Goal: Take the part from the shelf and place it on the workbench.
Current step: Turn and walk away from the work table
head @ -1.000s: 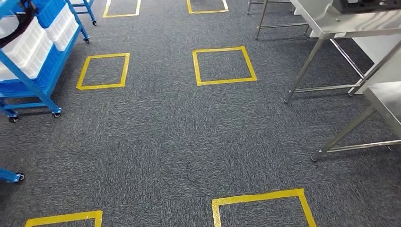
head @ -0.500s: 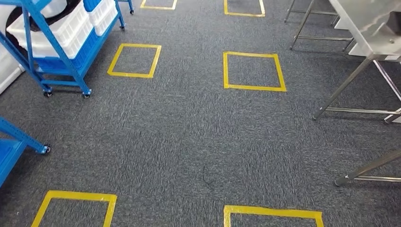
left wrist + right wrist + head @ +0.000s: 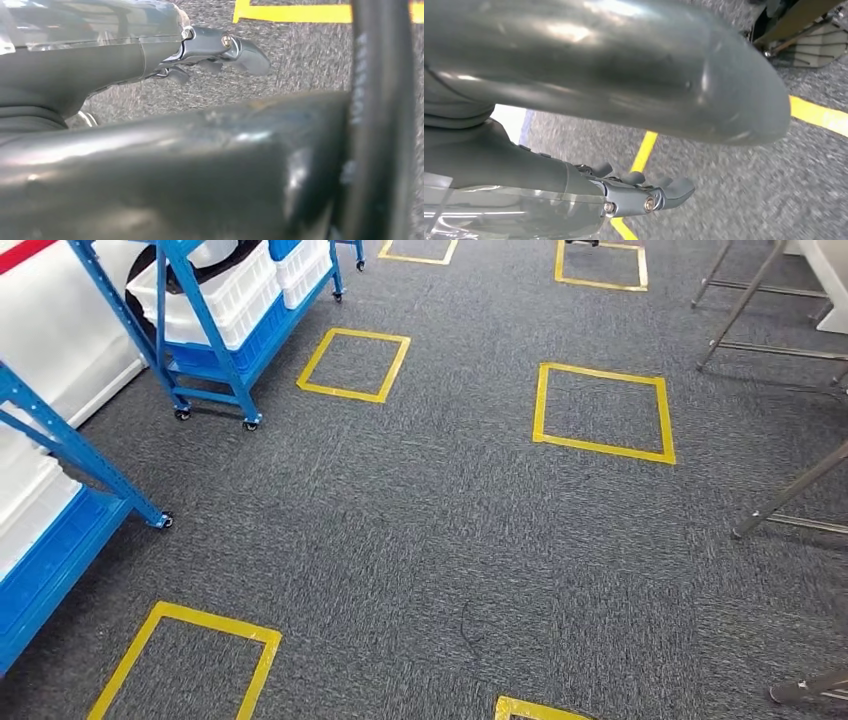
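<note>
Turning left across the last second, the robot's head camera has swept the whole floor view rightward, which is the camera's own motion and no shift of the furniture. At the near left, a blue shelf frame [image 3: 60,445] now fills the corner; farther back on the left stands a wheeled blue shelf [image 3: 205,340] carrying white bins [image 3: 215,295]. Yellow tape squares [image 3: 603,412] mark the grey carpet [image 3: 440,530] at centre. On the far right only steel desk legs [image 3: 790,490] remain. The part itself cannot be made out. Hanging over the carpet, the left hand [image 3: 215,52] and right hand [image 3: 639,192] hold nothing, fingers loosely apart. Judged from this, the robot is approaching the shelves and pickup has not begun.
</note>
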Robot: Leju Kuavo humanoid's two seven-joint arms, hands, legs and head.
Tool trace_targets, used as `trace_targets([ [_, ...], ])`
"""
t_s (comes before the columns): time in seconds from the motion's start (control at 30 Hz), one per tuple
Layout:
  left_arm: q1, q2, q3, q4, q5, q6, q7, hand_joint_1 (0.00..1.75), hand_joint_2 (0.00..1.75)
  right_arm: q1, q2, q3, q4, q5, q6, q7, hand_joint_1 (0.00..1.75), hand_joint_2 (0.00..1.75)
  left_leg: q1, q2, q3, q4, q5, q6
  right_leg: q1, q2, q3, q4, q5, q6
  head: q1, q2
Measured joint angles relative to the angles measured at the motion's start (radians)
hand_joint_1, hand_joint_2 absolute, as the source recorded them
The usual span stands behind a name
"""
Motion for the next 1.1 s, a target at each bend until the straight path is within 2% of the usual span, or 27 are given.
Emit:
trace_targets([
  [0.03, -0.002, 0.000, 0.000, 0.000, -0.002, 0.000, -0.003, 0.00, 0.00, 0.002, 0.000, 0.000, 0.000, 0.000, 0.000, 0.000, 0.00, 0.00, 0.001, 0.022, -0.033, 0.065, -0.034, -0.004, 0.002, -0.014, 0.002, -0.001, -0.002, -0.003, 0.000, 0.000],
  [0.07, -0.004, -0.001, 0.000, 0.000, -0.003, 0.000, -0.006, 0.00, 0.00, 0.003, 0.000, 0.000, 0.000, 0.000, 0.000, 0.001, 0.00, 0.00, 0.002, 0.032, -0.064, 0.128, -0.061, -0.007, 0.003, -0.030, 0.003, -0.001, -0.004, -0.004, 0.000, 0.000],
  [0.1, -0.003, -0.001, 0.000, 0.000, -0.005, 0.000, -0.008, 0.00, 0.00, 0.002, 0.000, 0.000, 0.000, 0.000, 0.000, 0.002, 0.00, 0.00, 0.004, 0.037, -0.082, 0.167, -0.071, -0.010, 0.004, -0.044, 0.004, 0.000, -0.006, -0.004, 0.000, 0.000],
  [0.13, -0.002, -0.001, 0.000, 0.000, -0.005, 0.000, -0.009, 0.00, 0.00, 0.002, 0.000, 0.000, 0.000, 0.000, 0.000, 0.002, 0.00, 0.00, 0.005, 0.041, -0.082, 0.169, -0.061, -0.013, 0.004, -0.058, 0.006, 0.001, -0.009, -0.003, 0.000, 0.000],
  [0.17, 0.000, -0.002, 0.000, 0.000, -0.005, 0.000, -0.009, 0.00, 0.00, 0.002, 0.000, 0.000, 0.000, -0.001, 0.000, 0.002, 0.00, 0.00, 0.007, 0.048, -0.063, 0.133, -0.035, -0.015, 0.004, -0.072, 0.008, 0.002, -0.012, -0.001, 0.000, 0.000],
  [0.2, 0.002, -0.002, 0.000, 0.000, -0.005, 0.000, -0.010, 0.00, 0.00, 0.002, 0.000, 0.000, 0.000, -0.001, 0.000, 0.002, 0.00, 0.00, 0.008, 0.063, -0.027, 0.069, -0.002, -0.015, 0.004, -0.084, 0.013, 0.003, -0.016, 0.002, 0.000, 0.000],
  [0.27, -0.001, -0.002, 0.000, 0.000, -0.005, 0.000, -0.012, 0.00, 0.00, 0.002, 0.001, -0.001, 0.000, -0.001, 0.000, 0.002, 0.00, 0.00, 0.004, 0.104, 0.038, -0.055, 0.044, -0.008, 0.008, -0.107, 0.020, 0.008, -0.025, 0.012, 0.000, 0.000],
  [0.3, -0.002, -0.002, 0.000, 0.000, -0.006, 0.000, -0.013, 0.00, 0.00, 0.001, 0.001, -0.001, 0.000, -0.002, 0.001, 0.002, 0.00, 0.00, 0.001, 0.116, 0.055, -0.087, 0.051, -0.002, 0.011, -0.117, 0.023, 0.009, -0.029, 0.017, 0.000, 0.000],
  [0.33, -0.002, -0.003, 0.000, 0.000, -0.006, 0.000, -0.015, 0.00, 0.00, -0.001, 0.001, -0.001, 0.000, -0.002, 0.001, 0.002, 0.00, 0.00, -0.002, 0.116, 0.058, -0.098, 0.051, 0.005, 0.013, -0.126, 0.025, 0.011, -0.032, 0.022, 0.000, 0.000],
  [0.37, 0.000, -0.003, 0.000, 0.000, -0.007, 0.000, -0.015, 0.00, 0.00, -0.004, 0.001, -0.001, 0.000, -0.002, 0.002, 0.003, 0.00, 0.00, -0.003, 0.105, 0.056, -0.098, 0.053, 0.014, 0.012, -0.134, 0.027, 0.010, -0.033, 0.026, 0.000, 0.000],
  [0.4, 0.003, -0.004, 0.000, 0.000, -0.008, 0.000, -0.016, 0.00, 0.00, -0.008, 0.001, -0.001, 0.000, -0.002, 0.004, 0.003, 0.00, 0.00, -0.003, 0.096, 0.057, -0.102, 0.055, 0.021, 0.009, -0.133, 0.030, 0.011, -0.037, 0.032, 0.000, 0.000],
  [0.47, 0.004, -0.005, 0.000, 0.000, -0.011, 0.000, -0.017, 0.00, 0.00, -0.011, 0.001, -0.002, 0.000, -0.002, 0.008, 0.003, 0.00, 0.00, -0.001, 0.077, 0.061, -0.110, 0.060, 0.034, 0.003, -0.091, 0.018, 0.048, -0.065, 0.041, 0.000, 0.000],
  [0.53, 0.001, -0.006, 0.000, 0.000, -0.015, 0.001, -0.018, 0.00, 0.00, -0.008, 0.001, -0.003, 0.000, -0.001, 0.011, 0.004, 0.00, 0.00, -0.001, 0.056, 0.062, -0.112, 0.064, 0.043, 0.001, -0.036, -0.037, 0.161, -0.127, 0.044, 0.000, 0.000],
  [0.57, -0.001, -0.006, 0.000, 0.000, -0.016, 0.001, -0.019, 0.00, 0.00, -0.007, 0.001, -0.003, 0.000, 0.000, 0.012, 0.004, 0.00, 0.00, -0.002, 0.044, 0.061, -0.112, 0.064, 0.045, 0.001, -0.024, -0.073, 0.229, -0.155, 0.044, 0.000, 0.000],
  [0.6, -0.002, -0.006, 0.000, 0.000, -0.016, 0.001, -0.019, 0.00, 0.00, -0.006, 0.001, -0.004, 0.001, 0.001, 0.013, 0.004, 0.00, 0.00, -0.004, 0.030, 0.061, -0.112, 0.064, 0.046, 0.001, -0.019, -0.102, 0.279, -0.167, 0.043, 0.000, 0.000],
  [0.63, -0.002, -0.006, 0.000, 0.000, -0.016, 0.001, -0.019, 0.00, 0.00, -0.005, 0.001, -0.004, 0.001, 0.001, 0.013, 0.005, 0.00, 0.00, -0.006, 0.016, 0.062, -0.111, 0.063, 0.046, 0.001, -0.016, -0.117, 0.296, -0.158, 0.041, 0.000, 0.000],
  [0.67, -0.002, -0.006, 0.000, 0.000, -0.016, 0.001, -0.019, 0.00, 0.00, -0.005, 0.001, -0.004, 0.001, 0.001, 0.013, 0.005, 0.00, 0.00, -0.007, 0.001, 0.065, -0.110, 0.063, 0.046, 0.001, -0.013, -0.113, 0.273, -0.128, 0.038, 0.000, 0.000],
  [0.7, -0.002, -0.006, 0.000, 0.000, -0.016, 0.001, -0.019, 0.00, 0.00, -0.005, 0.001, -0.004, 0.001, 0.002, 0.013, 0.005, 0.00, 0.00, -0.007, -0.013, 0.067, -0.110, 0.062, 0.046, 0.002, -0.004, -0.093, 0.217, -0.085, 0.034, 0.000, 0.000],
  [0.73, -0.002, -0.007, 0.000, 0.000, -0.016, 0.001, -0.019, 0.00, 0.00, -0.005, 0.001, -0.004, 0.001, 0.002, 0.013, 0.005, 0.00, 0.00, -0.007, -0.026, 0.068, -0.109, 0.061, 0.044, 0.002, 0.018, -0.067, 0.148, -0.045, 0.029, 0.000, 0.000],
  [0.77, -0.002, -0.008, 0.000, 0.000, -0.016, 0.001, -0.019, 0.00, 0.00, -0.004, 0.001, -0.004, 0.001, 0.002, 0.013, 0.005, 0.00, 0.00, -0.007, -0.039, 0.067, -0.106, 0.060, 0.042, 0.002, 0.041, -0.044, 0.087, -0.017, 0.025, 0.000, 0.000],
  [0.8, -0.002, -0.008, 0.000, 0.000, -0.016, 0.001, -0.019, 0.00, 0.00, -0.005, 0.001, -0.005, 0.001, 0.002, 0.013, 0.005, 0.00, 0.00, -0.007, -0.049, 0.064, -0.105, 0.060, 0.037, 0.002, 0.058, -0.029, 0.048, -0.002, 0.023, 0.000, 0.000],
  [0.83, -0.002, -0.009, 0.000, 0.000, -0.016, 0.001, -0.019, 0.00, 0.00, -0.005, 0.001, -0.005, 0.001, 0.002, 0.013, 0.005, 0.00, 0.00, -0.006, -0.060, 0.060, -0.104, 0.060, 0.032, 0.004, 0.066, -0.024, 0.030, 0.000, 0.021, 0.000, 0.000],
  [0.9, 0.000, -0.009, 0.000, 0.000, -0.017, 0.001, -0.020, 0.00, 0.00, -0.007, 0.001, -0.005, 0.001, 0.002, 0.013, 0.005, 0.00, 0.00, -0.002, -0.079, 0.054, -0.107, 0.063, 0.019, 0.007, 0.049, -0.020, 0.024, 0.001, 0.015, 0.000, 0.000],
  [0.93, 0.002, -0.009, 0.000, 0.000, -0.017, 0.001, -0.020, 0.00, 0.00, -0.008, 0.001, -0.005, 0.001, 0.002, 0.013, 0.005, 0.00, 0.00, -0.001, -0.078, 0.052, -0.104, 0.059, 0.014, 0.006, 0.037, -0.016, 0.017, 0.003, 0.010, 0.000, 0.000],
  [1.0, 0.002, -0.010, 0.000, 0.000, -0.017, 0.001, -0.020, 0.00, 0.00, -0.007, 0.002, -0.005, 0.001, 0.002, 0.013, 0.005, 0.00, 0.00, -0.002, -0.037, 0.029, -0.050, 0.023, 0.005, 0.002, 0.012, -0.008, 0.002, 0.008, -0.001, 0.000, 0.000],
  [1.07, -0.001, -0.010, 0.000, 0.000, -0.018, 0.001, -0.021, 0.00, 0.00, -0.004, 0.002, -0.005, 0.001, 0.003, 0.013, 0.005, 0.00, 0.00, -0.001, 0.017, -0.032, 0.077, -0.044, -0.003, 0.004, -0.017, -0.004, -0.001, 0.006, -0.007, 0.000, 0.000],
  [1.1, -0.003, -0.010, 0.000, 0.000, -0.018, 0.001, -0.021, 0.00, 0.00, -0.003, 0.002, -0.005, 0.001, 0.003, 0.013, 0.005, 0.00, 0.00, 0.001, 0.028, -0.061, 0.138, -0.068, -0.007, 0.005, -0.030, -0.003, 0.000, 0.005, -0.009, 0.000, 0.000],
])
